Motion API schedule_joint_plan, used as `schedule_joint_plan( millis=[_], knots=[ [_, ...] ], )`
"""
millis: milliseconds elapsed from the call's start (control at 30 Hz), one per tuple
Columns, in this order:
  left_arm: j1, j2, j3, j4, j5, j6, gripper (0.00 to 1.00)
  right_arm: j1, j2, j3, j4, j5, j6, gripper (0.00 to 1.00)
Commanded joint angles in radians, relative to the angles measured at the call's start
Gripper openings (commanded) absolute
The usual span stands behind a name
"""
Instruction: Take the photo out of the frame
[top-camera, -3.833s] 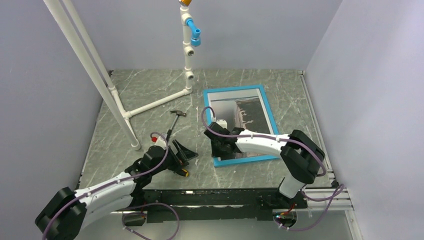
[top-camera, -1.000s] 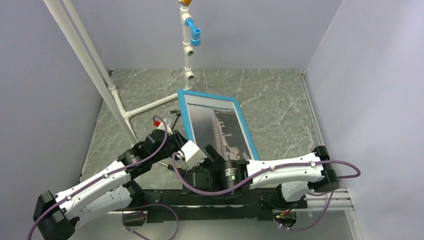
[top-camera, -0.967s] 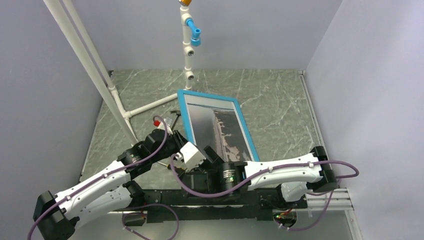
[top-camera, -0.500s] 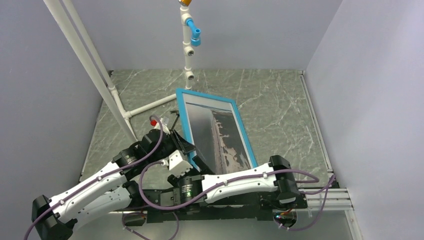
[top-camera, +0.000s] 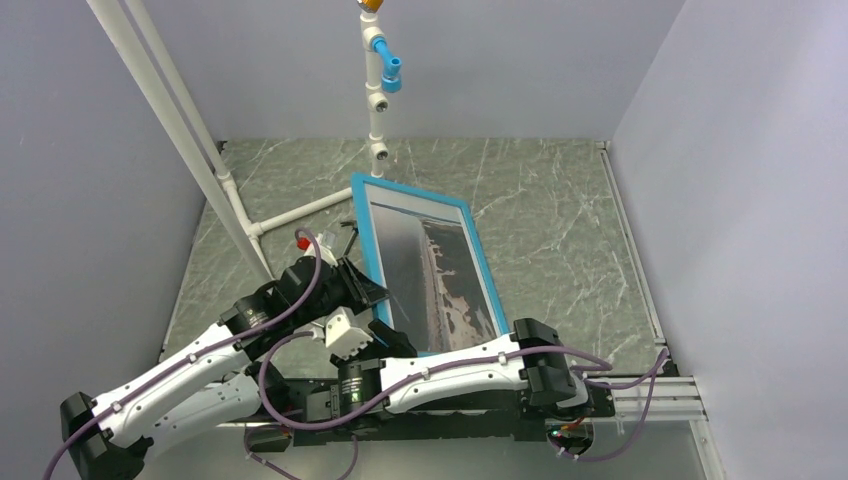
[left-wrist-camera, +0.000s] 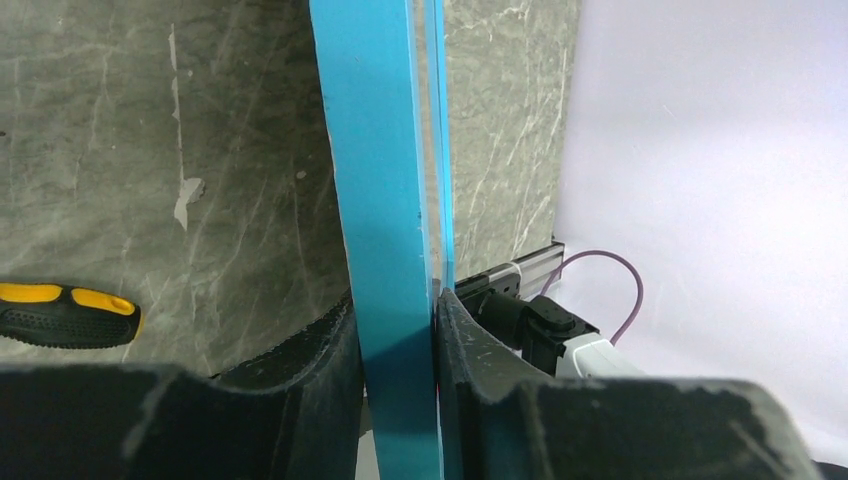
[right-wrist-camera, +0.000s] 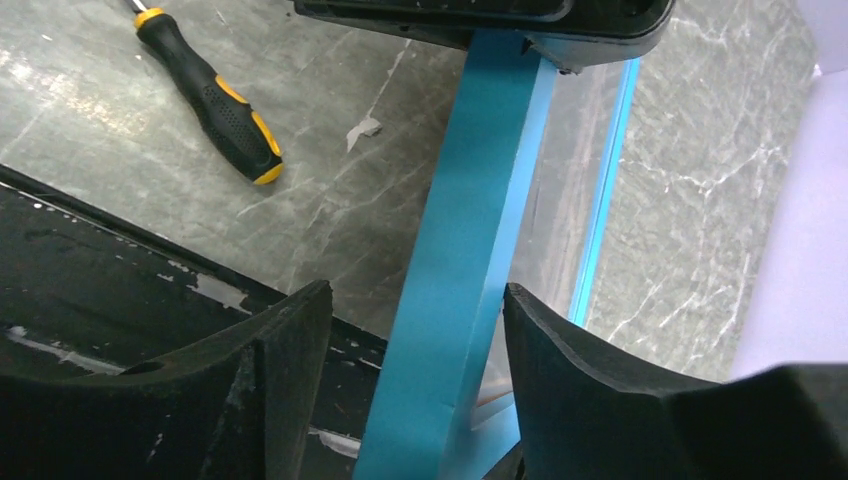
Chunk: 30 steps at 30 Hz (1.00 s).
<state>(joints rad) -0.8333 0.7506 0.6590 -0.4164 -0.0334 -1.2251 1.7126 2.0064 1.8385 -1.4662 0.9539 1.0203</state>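
The left gripper (left-wrist-camera: 398, 312) clamps the thin turquoise-blue rectangular picture frame (left-wrist-camera: 375, 150) by its edge. The right gripper (right-wrist-camera: 415, 300) straddles it, jaws apart. The glossy grey photo (top-camera: 430, 275) sits inside, not yet removed.

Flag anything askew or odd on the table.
The frame is not lying flat: it is tilted up, its left edge clamped in the left tool. The right tool straddles its near end, jaws apart.
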Motion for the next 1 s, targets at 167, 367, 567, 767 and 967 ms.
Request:
schedule_joint_plan(
  millis=[167, 367, 567, 767, 967],
  knots=[
    [-0.033, 0.000, 0.075, 0.016, -0.056, -0.011, 0.00, -0.015, -0.033, 0.005, -0.033, 0.095, -0.020, 0.48],
    [-0.042, 0.001, 0.082, 0.021, -0.065, -0.019, 0.00, -0.037, -0.052, -0.015, -0.033, 0.097, -0.032, 0.17],
    [-0.043, -0.040, 0.079, 0.034, -0.073, 0.053, 0.22, -0.037, -0.081, 0.027, -0.033, 0.109, -0.066, 0.00],
    [-0.044, -0.165, 0.084, -0.033, -0.125, 0.104, 0.75, -0.036, -0.154, 0.027, -0.021, 0.077, -0.101, 0.00],
    [-0.043, -0.263, 0.103, -0.083, -0.150, 0.149, 0.92, -0.037, -0.307, -0.067, 0.135, -0.024, -0.219, 0.00]
  ],
)
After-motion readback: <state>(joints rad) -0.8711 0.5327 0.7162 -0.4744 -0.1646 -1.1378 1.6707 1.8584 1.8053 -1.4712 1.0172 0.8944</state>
